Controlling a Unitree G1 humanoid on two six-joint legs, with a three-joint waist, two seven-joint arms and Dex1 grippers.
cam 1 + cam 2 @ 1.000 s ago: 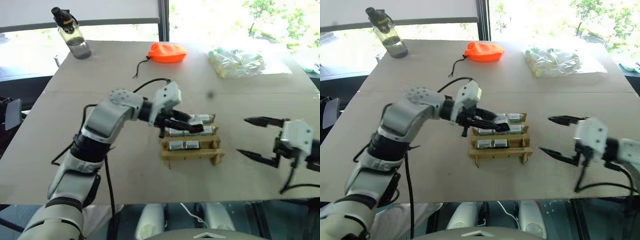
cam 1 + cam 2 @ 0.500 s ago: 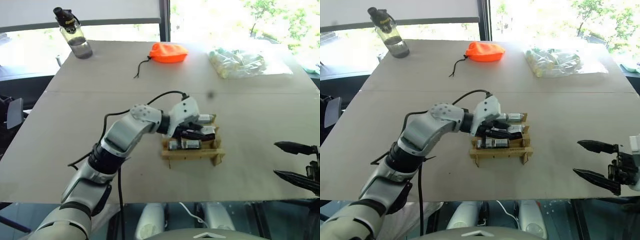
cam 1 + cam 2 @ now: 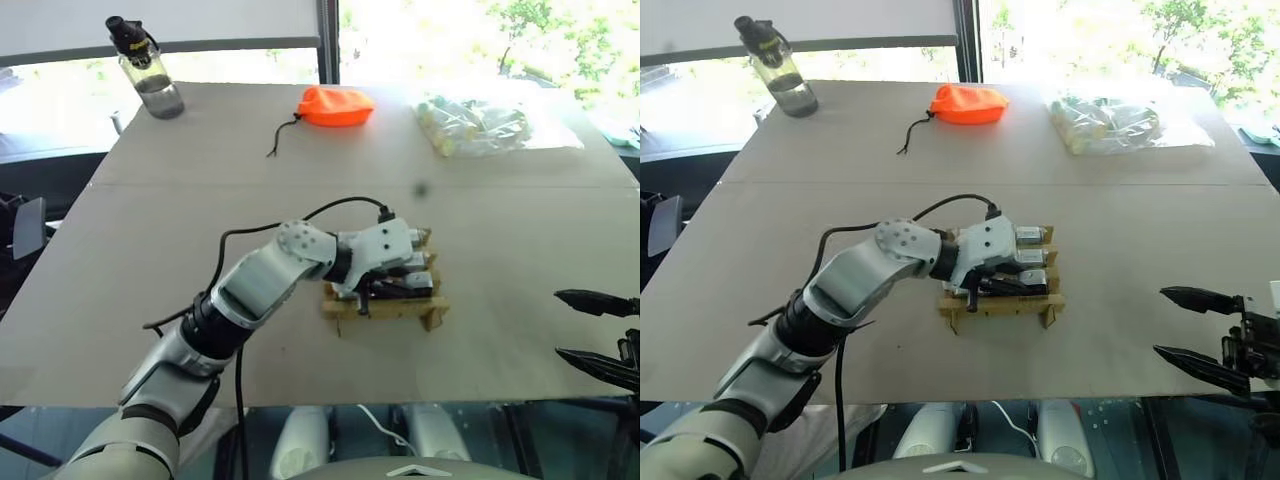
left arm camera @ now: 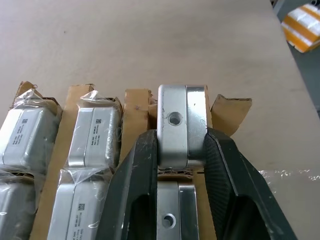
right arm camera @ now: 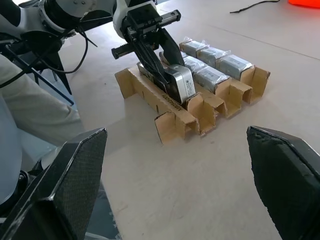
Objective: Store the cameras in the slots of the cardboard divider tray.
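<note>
The cardboard divider tray (image 3: 385,311) sits mid-table, nearer the front edge. Its back and middle rows hold cameras (image 4: 95,135) wrapped in clear film. My left gripper (image 3: 997,285) is shut on a bare silver camera (image 4: 181,125) and holds it at the tray's front row (image 5: 175,117), low between the cardboard walls. Another bare camera (image 4: 167,217) lies in that row beside it. My right gripper (image 3: 1162,321) stands open with nothing between its fingers, off to the right of the tray near the table's front edge.
At the back of the table stand a water bottle (image 3: 145,68) on the left, an orange drawstring pouch (image 3: 335,104) in the middle and a clear bag of pale tubes (image 3: 470,124) on the right. A seam crosses the tabletop behind the tray.
My left gripper has come down and to the right over the tray with the camera in it. The right gripper has pulled away to the right, toward the table's front edge.
</note>
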